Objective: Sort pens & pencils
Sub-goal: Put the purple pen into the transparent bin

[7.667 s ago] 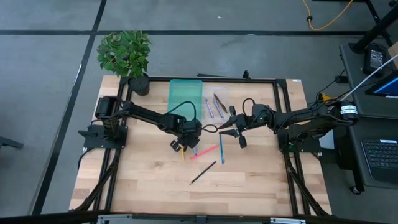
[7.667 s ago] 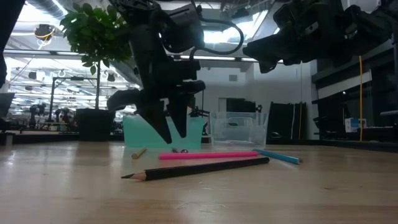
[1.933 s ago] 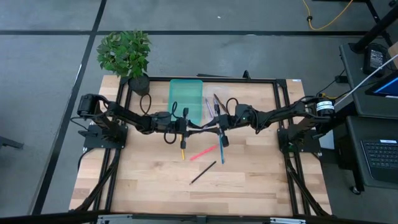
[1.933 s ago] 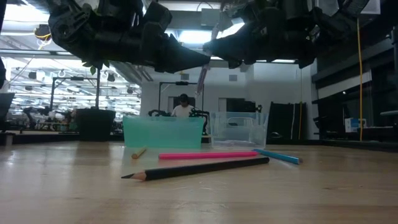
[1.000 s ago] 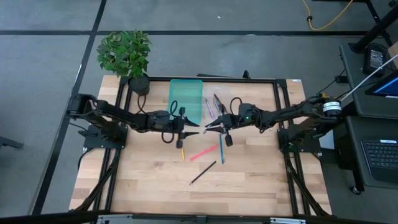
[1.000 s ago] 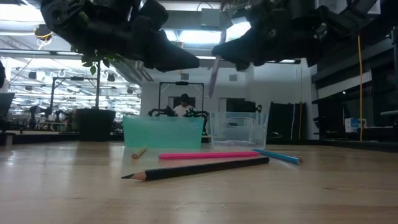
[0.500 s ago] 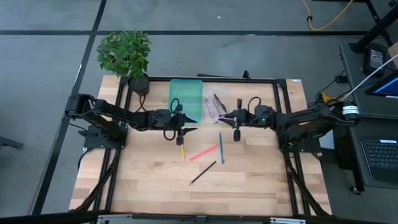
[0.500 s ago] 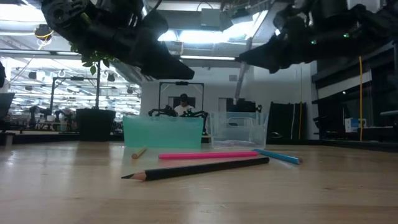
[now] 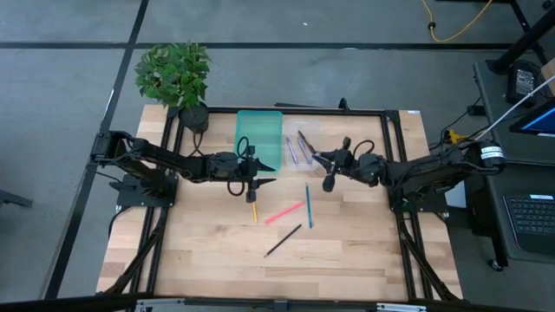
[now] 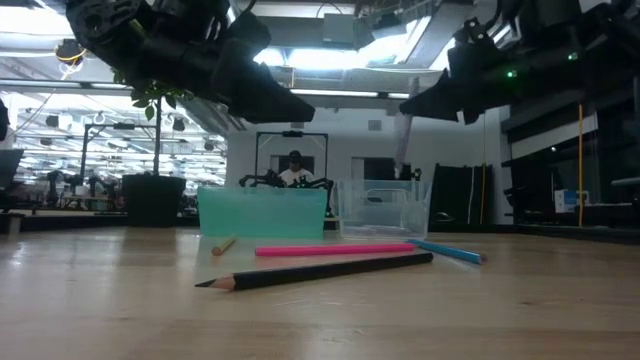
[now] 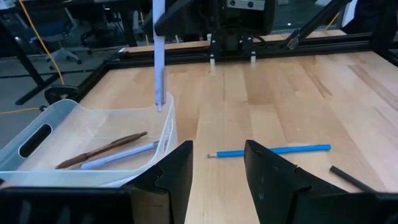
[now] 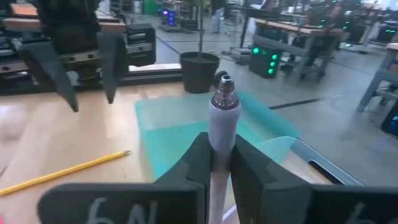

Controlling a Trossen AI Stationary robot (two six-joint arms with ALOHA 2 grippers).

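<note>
Right pincer (image 12: 216, 163) grips a pale pen (image 12: 222, 121) over the clear tray (image 11: 87, 168); left pincer (image 11: 217, 163) gapes empty. Four sticks wait mid-frame on the bench (image 9: 347, 251).

Only legible marking: handwritten white characters on the right pincer (image 12: 217, 158) body in its own wrist view, roughly "6N" on one finger base and a partial "6" on the other, both cut off at the frame edge. No other text, labels or brands can be read.
</note>
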